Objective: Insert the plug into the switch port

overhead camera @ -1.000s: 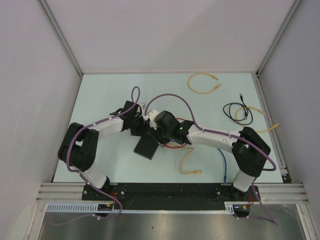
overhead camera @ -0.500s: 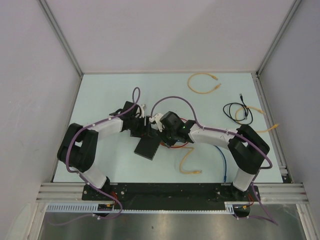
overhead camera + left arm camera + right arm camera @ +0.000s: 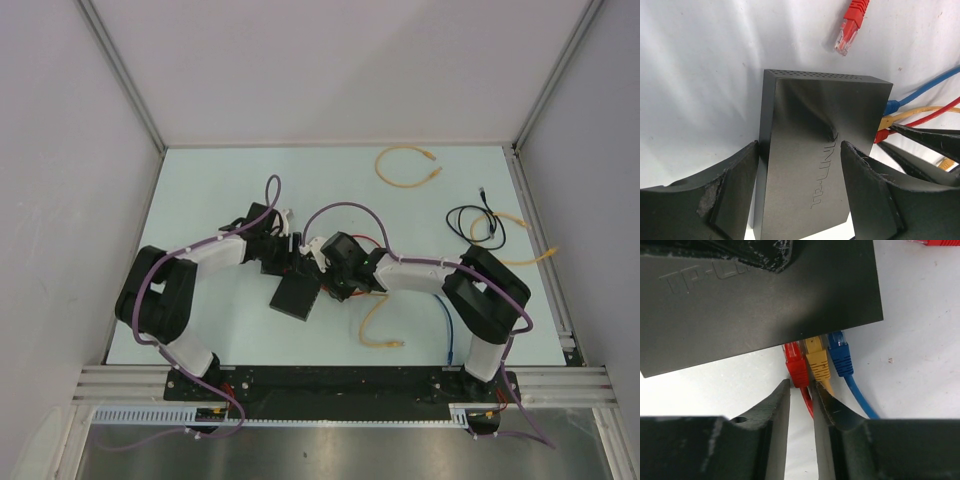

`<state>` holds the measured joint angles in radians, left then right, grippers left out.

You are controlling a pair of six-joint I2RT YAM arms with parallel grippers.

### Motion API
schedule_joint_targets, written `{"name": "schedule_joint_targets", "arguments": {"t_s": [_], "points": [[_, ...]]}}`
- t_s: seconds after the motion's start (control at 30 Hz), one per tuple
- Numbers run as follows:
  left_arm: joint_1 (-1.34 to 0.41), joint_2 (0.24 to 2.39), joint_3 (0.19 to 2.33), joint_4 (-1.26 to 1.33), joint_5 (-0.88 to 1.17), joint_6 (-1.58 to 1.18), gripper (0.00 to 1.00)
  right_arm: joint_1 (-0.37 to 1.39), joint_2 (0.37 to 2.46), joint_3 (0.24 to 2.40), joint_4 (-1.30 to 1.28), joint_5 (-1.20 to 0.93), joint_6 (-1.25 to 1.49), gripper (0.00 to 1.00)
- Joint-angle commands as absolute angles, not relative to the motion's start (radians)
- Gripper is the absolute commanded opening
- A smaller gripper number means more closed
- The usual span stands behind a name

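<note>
Switch (image 3: 820, 110) lies mid-way across the table (image 3: 330, 170), a light, smooth box we judge will skid if pushed. The left gripper (image 3: 799, 147) has one finger at its side edge and the other over its top, jaws wide, and we cannot tell whether it clamps. Its ports hold the red plug (image 3: 796, 365), yellow plug (image 3: 817, 362) and blue plug (image 3: 840, 357), depth hidden. We judge the red one light and hard on a springy cable, best pinched at its boot. There the right gripper (image 3: 801, 385) has its jaws nearly together; whether it grips, we cannot tell.
</note>
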<state>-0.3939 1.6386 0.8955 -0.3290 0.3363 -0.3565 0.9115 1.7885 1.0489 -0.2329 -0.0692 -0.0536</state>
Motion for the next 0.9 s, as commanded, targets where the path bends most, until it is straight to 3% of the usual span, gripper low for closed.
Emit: {"name": "schedule_joint_targets", "arguments": {"t_s": [0.0, 0.1, 0.23, 0.87], "points": [[-0.393, 1.646, 0.891, -0.337, 0.385, -0.351, 0.71, 0.928, 1.824, 1.026, -0.203, -0.048, -0.092, 0.26], [-0.394, 1.649, 0.887, -0.334, 0.391, -0.356, 0.7, 0.943, 1.841, 1.026, -0.195, -0.035, -0.106, 0.18], [-0.393, 1.649, 0.874, -0.327, 0.402, -0.368, 0.69, 0.948, 1.839, 1.026, -0.192, -0.04, -0.113, 0.0], [-0.468, 1.652, 0.844, -0.298, 0.549, -0.396, 0.66, 0.994, 1.724, 1.098, 0.075, -0.055, -0.17, 0.0]]}}
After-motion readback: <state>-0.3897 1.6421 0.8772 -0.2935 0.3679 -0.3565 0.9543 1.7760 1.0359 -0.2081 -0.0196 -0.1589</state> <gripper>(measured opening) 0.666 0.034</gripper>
